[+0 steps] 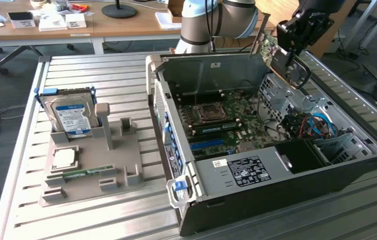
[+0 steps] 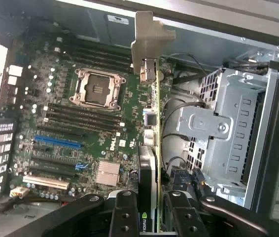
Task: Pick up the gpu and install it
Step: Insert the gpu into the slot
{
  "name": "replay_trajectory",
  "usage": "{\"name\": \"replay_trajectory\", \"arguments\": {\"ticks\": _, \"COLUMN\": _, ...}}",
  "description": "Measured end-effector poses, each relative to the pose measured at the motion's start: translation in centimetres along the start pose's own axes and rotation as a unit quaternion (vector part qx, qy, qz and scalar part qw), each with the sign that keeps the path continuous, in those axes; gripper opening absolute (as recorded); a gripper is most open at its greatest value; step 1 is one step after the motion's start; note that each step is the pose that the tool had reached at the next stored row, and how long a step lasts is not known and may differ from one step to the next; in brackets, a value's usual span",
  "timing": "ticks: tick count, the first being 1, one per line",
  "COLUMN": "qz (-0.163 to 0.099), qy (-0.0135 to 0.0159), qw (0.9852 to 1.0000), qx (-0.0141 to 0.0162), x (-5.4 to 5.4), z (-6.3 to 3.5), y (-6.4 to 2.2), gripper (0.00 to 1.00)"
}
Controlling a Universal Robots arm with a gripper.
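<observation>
Holding: my gripper [image 2: 152, 210] is clamped on the gpu [image 2: 154, 123], which I see edge-on, with its bracket [image 2: 147, 37] at the end away from my fingers.
Card position: in the air above the open case [image 1: 348, 165], over the side of the motherboard [image 2: 80, 123] nearest the drive cage [image 2: 223, 128], and seated in no slot.
Snag risk: loose cables [image 2: 179, 106] run just beside the card toward the cage; I judge that drifting that way could hook them.
Alignment risk: if the card comes down tilted or off the slot line, its edge could scrape board parts or jam.
Bracket risk: the bracket could strike the case wall instead of sliding in beside it.
Open room: the board around the CPU socket [image 2: 97, 89] and the blue slot [image 2: 58, 143] has no cables over it; the cage side is tight.
</observation>
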State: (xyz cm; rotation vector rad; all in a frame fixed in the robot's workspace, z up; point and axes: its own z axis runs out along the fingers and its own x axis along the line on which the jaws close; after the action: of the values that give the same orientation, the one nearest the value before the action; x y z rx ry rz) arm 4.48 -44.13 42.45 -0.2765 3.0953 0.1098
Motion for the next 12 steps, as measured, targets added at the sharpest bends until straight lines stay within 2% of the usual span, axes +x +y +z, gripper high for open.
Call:
{"name": "replay_trajectory", "arguments": {"ticks": 6, "qz": -0.030, "qy": 0.0021, "qw": 0.9995, "qx": -0.0011, "x": 0.00, "z": 0.00, "y": 0.00, "gripper": 0.27}}
{"name": "replay_trajectory", "arguments": {"ticks": 12, "qz": -0.061, "qy": 0.0041, "qw": 0.9981, "qx": -0.0023, "x": 0.00, "z": 0.00, "y": 0.00, "gripper": 0.27}}
